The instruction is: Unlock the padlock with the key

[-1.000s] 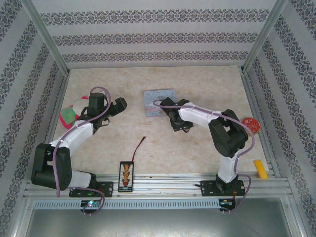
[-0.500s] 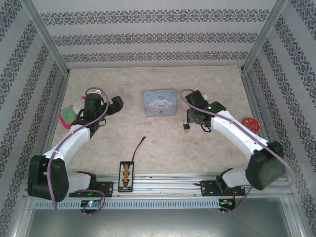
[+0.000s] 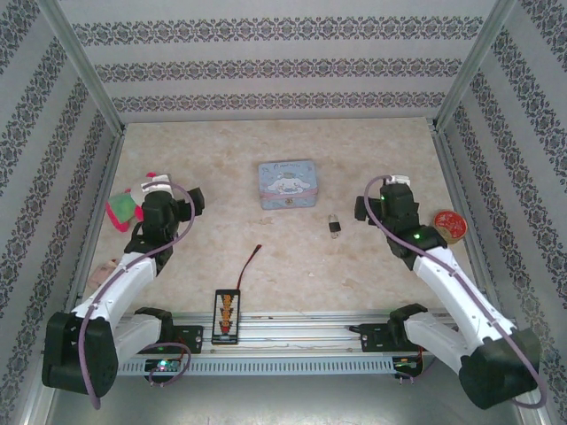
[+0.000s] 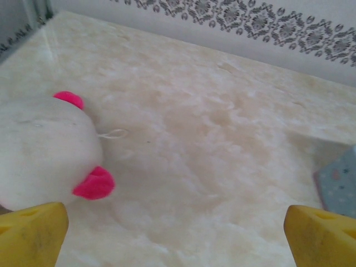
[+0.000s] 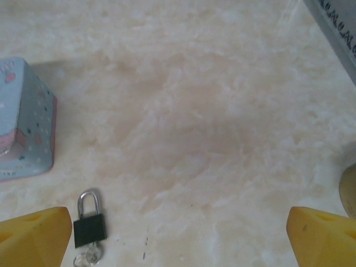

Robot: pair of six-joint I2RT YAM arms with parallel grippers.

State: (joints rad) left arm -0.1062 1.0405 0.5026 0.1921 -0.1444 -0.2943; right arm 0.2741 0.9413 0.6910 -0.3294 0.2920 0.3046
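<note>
The padlock point(image 5: 89, 228) lies flat on the marble table, black body with a silvery shackle that looks seated in the body. The small silvery key point(image 5: 89, 257) sits at the bottom end of the body, touching it. In the top view the padlock point(image 3: 334, 227) rests right of centre, below the tin. My right gripper point(image 3: 394, 188) hovers to the padlock's right, apart from it. Its jaws point(image 5: 178, 245) stand wide open over bare table, and the padlock is by the left fingertip point(image 5: 33, 236). My left gripper point(image 3: 159, 189) is at the far left, open point(image 4: 178, 239) and holding nothing.
A light-blue tin point(image 3: 287, 184) stands at the centre back, its corner point(image 5: 28, 122) near the padlock. A white and pink plush toy point(image 4: 44, 150) lies by my left gripper. A red disc point(image 3: 450, 223) is at the right, a black strip point(image 3: 226, 314) and a red-tipped wire point(image 3: 252, 258) nearer the front.
My right arm swung back to the right, away from the tin, and its jaws opened, leaving the padlock on the table. My left arm drew back toward the left.
</note>
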